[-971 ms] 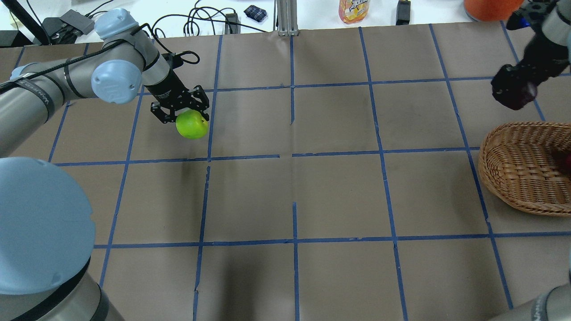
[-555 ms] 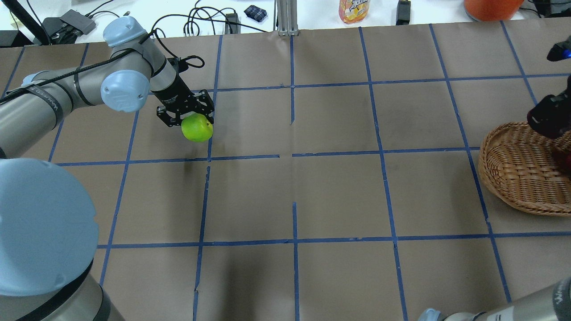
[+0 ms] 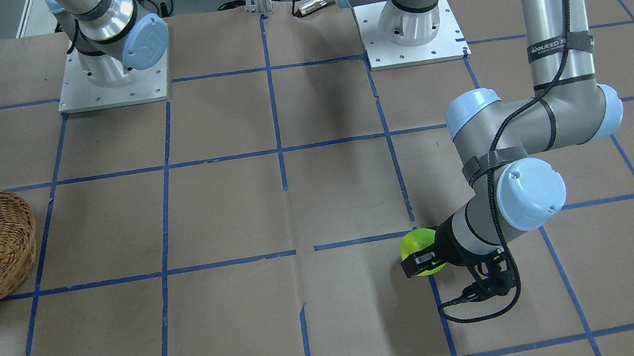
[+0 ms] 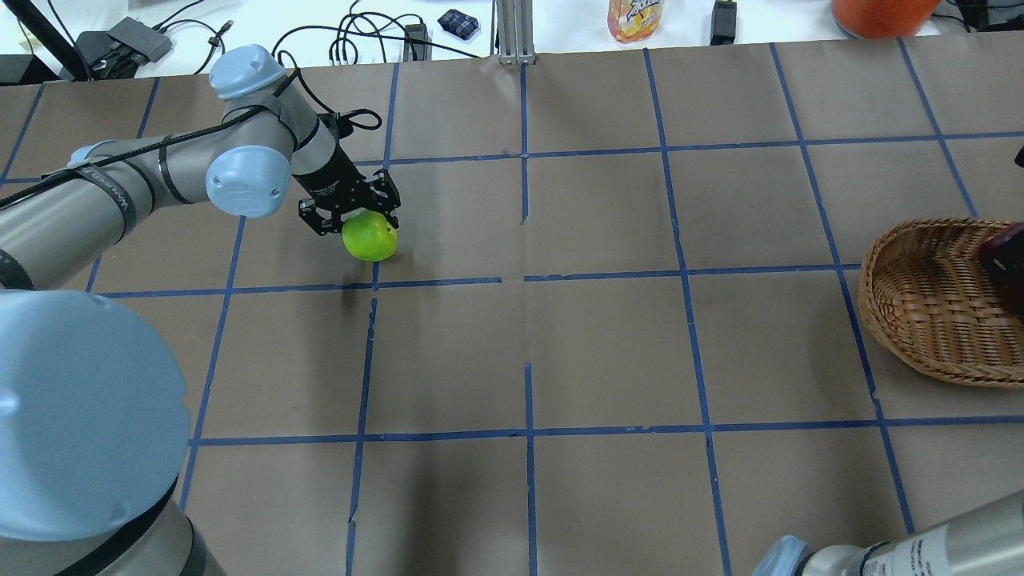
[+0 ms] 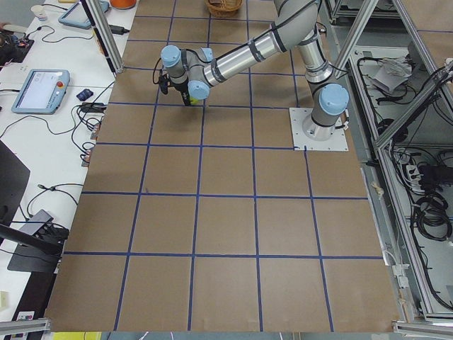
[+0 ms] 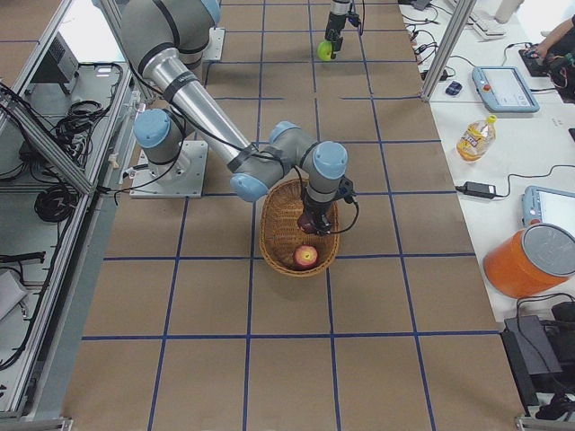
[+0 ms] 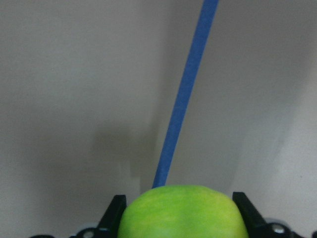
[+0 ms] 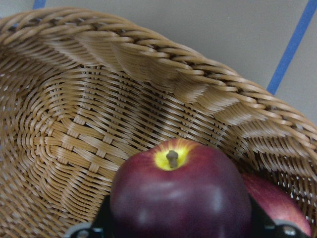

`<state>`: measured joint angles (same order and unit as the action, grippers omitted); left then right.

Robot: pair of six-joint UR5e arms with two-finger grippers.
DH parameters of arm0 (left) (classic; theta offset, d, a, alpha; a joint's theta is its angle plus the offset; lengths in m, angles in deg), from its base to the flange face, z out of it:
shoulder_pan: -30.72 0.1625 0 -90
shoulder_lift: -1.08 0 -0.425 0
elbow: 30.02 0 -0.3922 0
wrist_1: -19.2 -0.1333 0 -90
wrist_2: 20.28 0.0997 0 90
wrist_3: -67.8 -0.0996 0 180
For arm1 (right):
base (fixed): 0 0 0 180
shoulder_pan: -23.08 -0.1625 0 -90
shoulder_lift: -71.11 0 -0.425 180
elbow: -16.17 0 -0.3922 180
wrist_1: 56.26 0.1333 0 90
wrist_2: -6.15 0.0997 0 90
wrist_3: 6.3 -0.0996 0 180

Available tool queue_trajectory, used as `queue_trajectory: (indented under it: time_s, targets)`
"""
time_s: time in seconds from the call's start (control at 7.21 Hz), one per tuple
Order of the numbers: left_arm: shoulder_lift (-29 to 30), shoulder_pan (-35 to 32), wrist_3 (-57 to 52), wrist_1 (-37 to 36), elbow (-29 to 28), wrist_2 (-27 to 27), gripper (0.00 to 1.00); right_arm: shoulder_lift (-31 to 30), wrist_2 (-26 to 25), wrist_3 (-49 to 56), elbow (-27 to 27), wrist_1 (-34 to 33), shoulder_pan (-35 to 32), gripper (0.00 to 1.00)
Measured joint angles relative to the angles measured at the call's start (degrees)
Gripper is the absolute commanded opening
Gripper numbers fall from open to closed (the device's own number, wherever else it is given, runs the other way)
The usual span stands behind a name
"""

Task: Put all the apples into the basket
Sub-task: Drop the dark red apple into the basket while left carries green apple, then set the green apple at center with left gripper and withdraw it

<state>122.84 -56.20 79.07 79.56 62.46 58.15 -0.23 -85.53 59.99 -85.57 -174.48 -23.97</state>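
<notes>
L jaws pinch green apple (image 4: 370,242) from sides, upper left of overhead frame. It seems clear of tabletop (image 4: 608,344), prob. being lowered to set down there. R jaws still lower maroon apple (image 8: 181,193) into basket, prob. so release won't bounce it out. Red apple (image 6: 306,256) already in basket, just beside maroon one.
</notes>
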Motion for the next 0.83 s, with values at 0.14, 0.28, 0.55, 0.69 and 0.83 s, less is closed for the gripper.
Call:
queue_trajectory:
  time_s: [0.14, 0.28, 0.55, 0.69, 0.83]
  targets:
    - [-0.3, -1.3, 2.4, -0.6, 0.0, -0.3, 0.0, -0.2, 0.0, 0.3, -0.3, -0.1, 0.2, 1.0]
    - [-0.6, -3.8, 5.9, -0.9, -0.3, -0.5, 0.0, -0.6, -0.1, 0.4, -0.2, 0.0, 0.2, 1.0]
    - [0.6, -10.7, 13.4, -4.6, -1.4, -0.2, 0.21, -3.9, 0.1, -2.2, 0.0, 1.4, -1.5, 1.0]
    - [1.5, -13.4, 16.6, -6.5, -1.6, -0.1, 0.99, -6.5, 0.2, -6.4, 0.1, 4.0, -4.4, 1.0]
    - [2.2, -15.4, 19.5, -7.4, -1.7, -0.1, 1.0, -9.1, 0.3, -12.8, 0.1, 6.6, -9.1, 1.0]
